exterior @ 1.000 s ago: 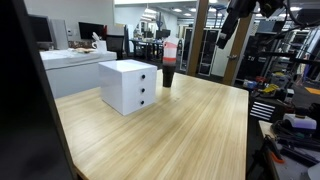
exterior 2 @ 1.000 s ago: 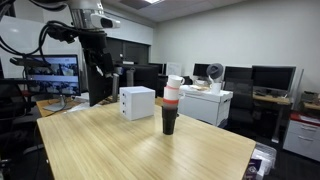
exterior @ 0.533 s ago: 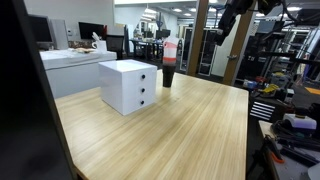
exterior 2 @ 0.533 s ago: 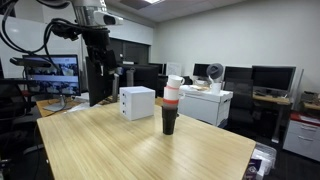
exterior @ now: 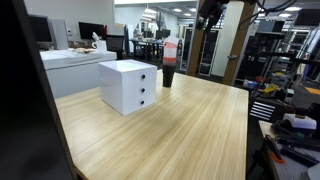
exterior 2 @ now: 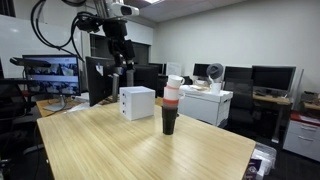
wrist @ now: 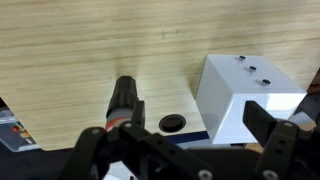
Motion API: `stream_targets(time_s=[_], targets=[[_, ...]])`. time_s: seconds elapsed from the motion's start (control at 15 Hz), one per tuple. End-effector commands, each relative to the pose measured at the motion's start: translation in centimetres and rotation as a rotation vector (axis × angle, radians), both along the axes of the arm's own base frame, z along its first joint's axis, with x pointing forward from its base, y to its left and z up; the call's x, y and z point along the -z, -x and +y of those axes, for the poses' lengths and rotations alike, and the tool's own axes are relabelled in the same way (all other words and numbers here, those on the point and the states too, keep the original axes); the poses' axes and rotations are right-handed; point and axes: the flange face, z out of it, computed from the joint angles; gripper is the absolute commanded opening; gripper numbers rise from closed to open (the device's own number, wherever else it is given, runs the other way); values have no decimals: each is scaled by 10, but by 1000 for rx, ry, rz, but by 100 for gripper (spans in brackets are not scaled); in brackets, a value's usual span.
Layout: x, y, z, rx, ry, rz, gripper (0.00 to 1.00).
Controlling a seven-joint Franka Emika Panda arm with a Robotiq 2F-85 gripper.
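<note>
Hovering black two-fingered claw (exterior 2: pixel 123 64): hangs high over the far left part of the table in an exterior view, jaws spread wide and released, nothing between them; in the wrist view (wrist: pixel 185 150) its fingers frame the bottom edge.
White cube-shaped drawer box (exterior 2: pixel 137 102): stands upright on the table's far left part, below the claw and well apart from it; three drawer fronts with small dark knobs show in an exterior view (exterior: pixel 130 86).
Tall stack of cups (exterior 2: pixel 171 105): black at the foot, red in the middle, white on top; upright, right of the drawer box and nearer, apart from it; in the wrist view (wrist: pixel 122 100) it lies left of the box (wrist: pixel 250 95), both under the claw.
Light wooden table (exterior 2: pixel 120 150): carries the box and the cups.
</note>
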Motion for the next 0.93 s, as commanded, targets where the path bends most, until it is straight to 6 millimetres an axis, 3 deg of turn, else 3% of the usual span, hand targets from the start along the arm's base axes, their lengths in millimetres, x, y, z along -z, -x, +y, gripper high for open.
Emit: stream_targets(time_s=[0.0, 0.47, 0.87], targets=[[-12, -33, -13, 68, 8, -30, 100], [-24, -77, -45, 164, 60, -72, 100], [-15, -106, -79, 240, 97, -64, 100]])
